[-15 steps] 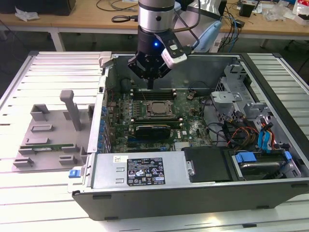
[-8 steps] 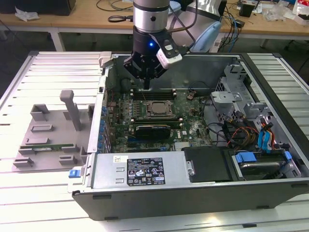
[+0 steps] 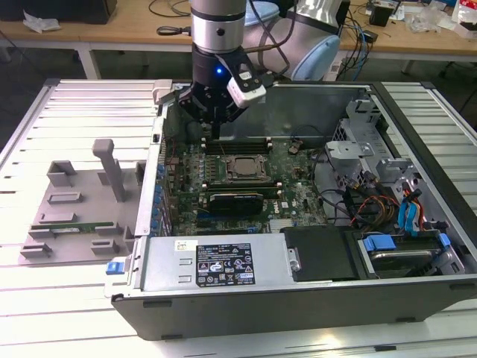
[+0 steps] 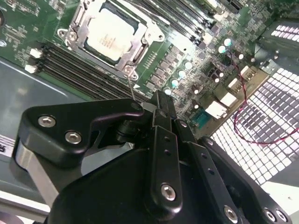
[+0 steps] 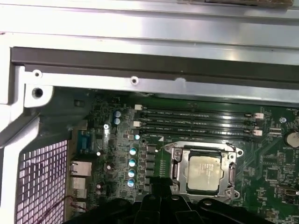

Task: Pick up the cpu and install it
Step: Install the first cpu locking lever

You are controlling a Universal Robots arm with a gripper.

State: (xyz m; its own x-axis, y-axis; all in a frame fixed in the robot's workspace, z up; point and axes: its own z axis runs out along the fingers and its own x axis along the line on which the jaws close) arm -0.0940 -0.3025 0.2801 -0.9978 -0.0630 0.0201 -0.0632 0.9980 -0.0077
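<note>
Already the cpu sits in its socket, the fingers pinched together, empty.

The cpu has a dull silver top with a thin green rim, and the frame around it is shiny metal grey. The motherboard under the claw is dark green with many small silver and teal dots. The claw is matte black with silver screws. The memory slots near the claw are black with white clips. The computer case is grey, with blue tabs and a black label. The table has pale grey stripes.
</note>
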